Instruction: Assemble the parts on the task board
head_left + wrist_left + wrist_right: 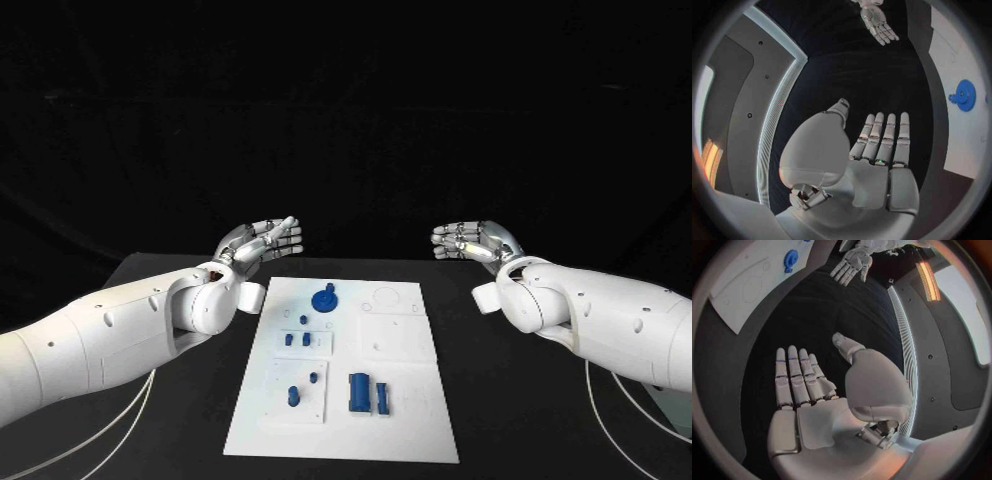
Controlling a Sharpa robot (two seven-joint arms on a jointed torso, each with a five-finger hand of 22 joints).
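a robot's left hand (263, 240) hovers above the black table (173, 275), just beyond the far left corner of a white board (418, 420). its fingers (882, 137) are straight, side by side, thumb held apart, and they hold nothing.

moving right from those fingers, the board lies flat in the middle of the table, nearer the robot than both hands. on it are small blue parts. closest to the left fingers is a blue gear (326, 298), near the board's far left corner. further back toward the robot come three small blue pegs (299, 340), then two more small blue pieces (296, 391), and beside those two taller blue blocks (371, 393) standing side by side. the right half of the board shows pale recessed shapes (391, 300). whether any blue part is already seated in its final place cannot be told.

further right, the right hand (470, 240) hovers just beyond the board's far right corner, mirroring the left. its fingers (795, 372) are also straight and close together, thumb apart, holding nothing. the two palms face each other across the gap.

what could go wrong: both hands sit beyond the board, so any reach must pass back over standing parts; a low sweep could knock the blocks or pegs over. the parts are small against these fingers, so a loose pinch might let one slip or roll off the board. pressing unevenly could also slide the board across the smooth table.
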